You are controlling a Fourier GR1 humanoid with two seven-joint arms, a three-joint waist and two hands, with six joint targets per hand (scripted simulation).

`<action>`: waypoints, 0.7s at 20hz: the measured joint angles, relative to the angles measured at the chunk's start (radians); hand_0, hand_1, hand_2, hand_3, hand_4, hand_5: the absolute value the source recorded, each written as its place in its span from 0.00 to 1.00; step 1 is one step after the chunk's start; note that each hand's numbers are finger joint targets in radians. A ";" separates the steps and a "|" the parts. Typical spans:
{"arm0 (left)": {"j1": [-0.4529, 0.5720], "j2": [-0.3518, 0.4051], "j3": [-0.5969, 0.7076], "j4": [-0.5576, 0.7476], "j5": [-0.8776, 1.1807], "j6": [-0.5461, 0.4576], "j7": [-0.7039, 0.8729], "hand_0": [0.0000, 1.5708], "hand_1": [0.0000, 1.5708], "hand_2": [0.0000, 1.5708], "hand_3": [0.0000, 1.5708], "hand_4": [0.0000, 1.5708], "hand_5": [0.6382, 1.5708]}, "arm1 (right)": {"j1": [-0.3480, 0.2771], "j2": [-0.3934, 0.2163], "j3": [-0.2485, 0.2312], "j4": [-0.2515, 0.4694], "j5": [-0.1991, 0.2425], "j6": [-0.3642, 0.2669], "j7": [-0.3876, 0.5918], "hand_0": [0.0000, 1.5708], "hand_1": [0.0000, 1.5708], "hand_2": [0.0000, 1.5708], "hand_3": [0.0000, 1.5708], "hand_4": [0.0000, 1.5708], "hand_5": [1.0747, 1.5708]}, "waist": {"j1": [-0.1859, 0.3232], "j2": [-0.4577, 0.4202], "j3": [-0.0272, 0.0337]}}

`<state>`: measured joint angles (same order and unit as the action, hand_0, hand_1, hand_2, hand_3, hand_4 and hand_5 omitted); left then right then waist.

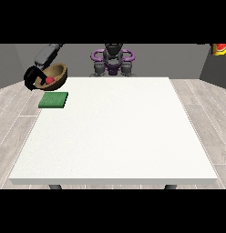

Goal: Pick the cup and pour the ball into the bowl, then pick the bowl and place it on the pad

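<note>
One worktop (115,132), white and square. One green pad (53,100) lies on it near the far corner at the view's left. One brown bowl (56,75) is above the pad, tilted, with one red ball (49,79) inside. One black hand (33,77) shows, at the bowl's rim. One robot (113,59) stands behind.

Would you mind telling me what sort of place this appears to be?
Probably a bare robot test room: a large white table on grey plank flooring, grey walls, and a humanoid robot behind it.
</note>
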<state>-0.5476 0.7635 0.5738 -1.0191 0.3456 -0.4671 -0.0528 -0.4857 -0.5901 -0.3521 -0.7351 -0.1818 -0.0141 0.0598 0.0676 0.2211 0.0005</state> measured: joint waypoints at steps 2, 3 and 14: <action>-0.007 0.007 0.000 0.001 -0.001 0.011 -0.004 0.00 0.00 0.00 0.00 0.76 0.99 | -0.025 -0.005 -0.016 0.019 -0.015 0.004 0.009 1.00 1.00 1.00 0.47 0.58 1.00 | -0.005 0.006 0.0003; -0.010 0.016 0.004 0.003 0.003 0.008 -0.003 0.00 0.00 0.00 0.00 0.76 0.99 | -0.031 -0.006 -0.032 0.032 -0.029 0.006 0.004 1.00 1.00 1.00 0.56 0.45 1.00 | -0.007 0.012 0.0000; -0.001 0.074 0.025 0.028 0.044 -0.028 -0.002 0.00 0.00 0.00 0.00 0.76 0.99 | -0.061 -0.052 -0.079 0.129 -0.022 -0.078 -0.042 0.92 0.92 0.89 0.51 0.00 0.93 | 0.001 0.031 -0.0001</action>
<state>-0.5485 0.8378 0.5984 -0.9908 0.3901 -0.4954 -0.0548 -0.5466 -0.6417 -0.4312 -0.6064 -0.2036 -0.0926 0.0181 0.0682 0.2523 0.0004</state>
